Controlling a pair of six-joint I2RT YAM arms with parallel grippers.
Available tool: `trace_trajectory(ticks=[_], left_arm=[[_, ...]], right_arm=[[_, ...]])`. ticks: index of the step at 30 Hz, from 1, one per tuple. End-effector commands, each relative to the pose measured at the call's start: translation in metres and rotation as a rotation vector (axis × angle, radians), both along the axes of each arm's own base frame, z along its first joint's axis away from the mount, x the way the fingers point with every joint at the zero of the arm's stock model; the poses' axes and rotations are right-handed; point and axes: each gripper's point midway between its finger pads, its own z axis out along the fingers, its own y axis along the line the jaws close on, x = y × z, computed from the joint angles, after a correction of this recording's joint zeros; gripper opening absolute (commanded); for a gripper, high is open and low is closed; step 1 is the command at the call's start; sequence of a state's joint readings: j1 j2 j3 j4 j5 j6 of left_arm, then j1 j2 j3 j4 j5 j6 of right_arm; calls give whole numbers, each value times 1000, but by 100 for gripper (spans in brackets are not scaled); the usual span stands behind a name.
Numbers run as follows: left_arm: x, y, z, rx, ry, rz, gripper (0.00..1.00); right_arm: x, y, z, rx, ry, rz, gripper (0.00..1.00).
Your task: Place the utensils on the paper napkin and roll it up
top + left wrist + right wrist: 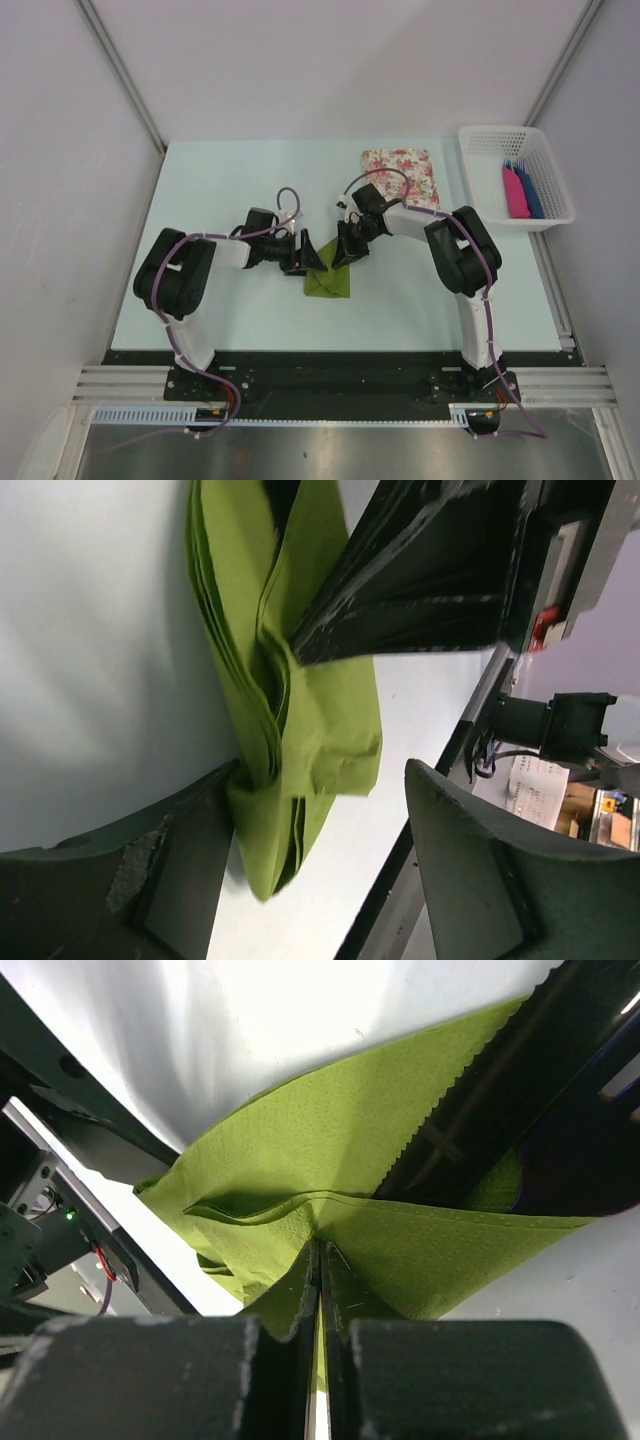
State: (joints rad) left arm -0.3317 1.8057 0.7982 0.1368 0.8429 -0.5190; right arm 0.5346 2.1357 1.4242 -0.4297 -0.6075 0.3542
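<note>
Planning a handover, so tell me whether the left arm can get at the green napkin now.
Probably yes. The left end effector is open with the paper napkin's bunched edge between its jaws; the right end effector, shut on a fold just beyond, crowds it but does not block.

— What closes the place in?
— Plain pale grey walls: a back wall, a left wall and a right wall, with an aluminium post slanting up each back corner.
— And below?
— A pale mint counter, evenly lit, glaring white in the wrist views. At its near edge lie a black base plate, an aluminium rail and a brushed metal sheet.
</note>
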Motion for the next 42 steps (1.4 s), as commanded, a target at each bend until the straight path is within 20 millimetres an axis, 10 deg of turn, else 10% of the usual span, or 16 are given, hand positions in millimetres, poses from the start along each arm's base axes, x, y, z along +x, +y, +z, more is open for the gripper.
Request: trace_trajectory(ticks=[1,27,37,42], left_arm=[[26,-8,-12,42,-88,1,74],[-16,19,-6,-24,12,-39,61],[1,1,20,-69,-47,-2,11],[-8,-23,40,-120,-56,-50,5]], right_arm=[[-9,-25,-53,-161,28,-16,2],[-7,-26,-56,-159,34,-25,1],[-8,-25,-56,-159,37,-27,1],[-8,-24,-57,-158,35,-28,0]])
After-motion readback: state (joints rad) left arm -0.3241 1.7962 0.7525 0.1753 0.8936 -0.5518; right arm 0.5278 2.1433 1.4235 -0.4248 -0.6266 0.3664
